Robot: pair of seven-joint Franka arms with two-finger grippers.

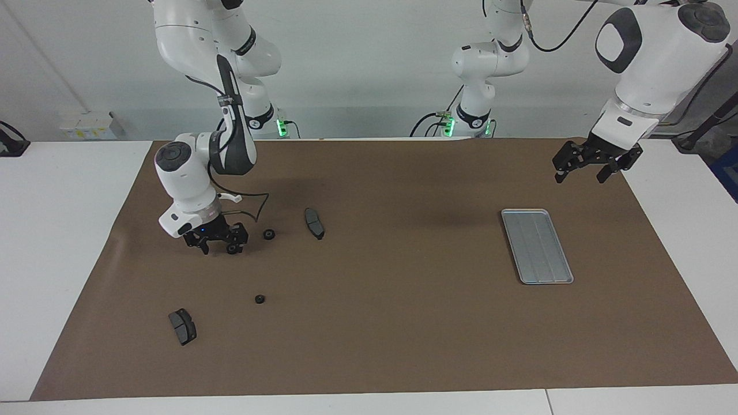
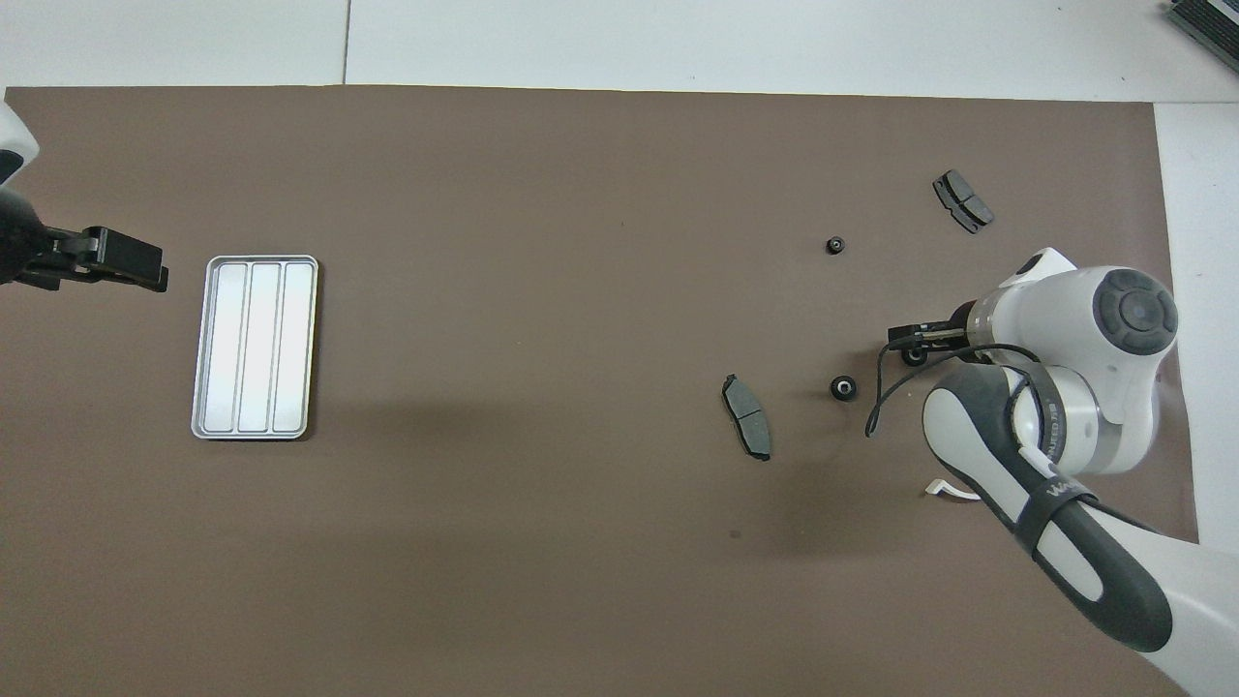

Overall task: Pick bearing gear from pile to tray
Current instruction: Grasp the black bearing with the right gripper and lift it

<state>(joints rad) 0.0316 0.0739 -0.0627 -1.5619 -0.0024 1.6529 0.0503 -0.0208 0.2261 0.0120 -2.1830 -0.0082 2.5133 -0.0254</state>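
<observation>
My right gripper (image 1: 219, 246) stands open, low over the brown mat in the pile. One black bearing gear (image 1: 232, 249) sits just inside the fingertip that is toward the left arm's end; the overhead view shows only its edge (image 2: 913, 357) under the gripper. Two more gears (image 1: 268, 234) (image 1: 260, 299) lie loose on the mat. The silver tray (image 1: 537, 246) lies toward the left arm's end with nothing in it. My left gripper (image 1: 581, 174) hangs open in the air beside the tray, waiting.
Two dark grey pads (image 1: 314, 223) (image 1: 182, 327) lie among the gears. The white curved bracket (image 2: 944, 490) is mostly hidden under the right arm. The brown mat (image 1: 380, 323) covers the white table.
</observation>
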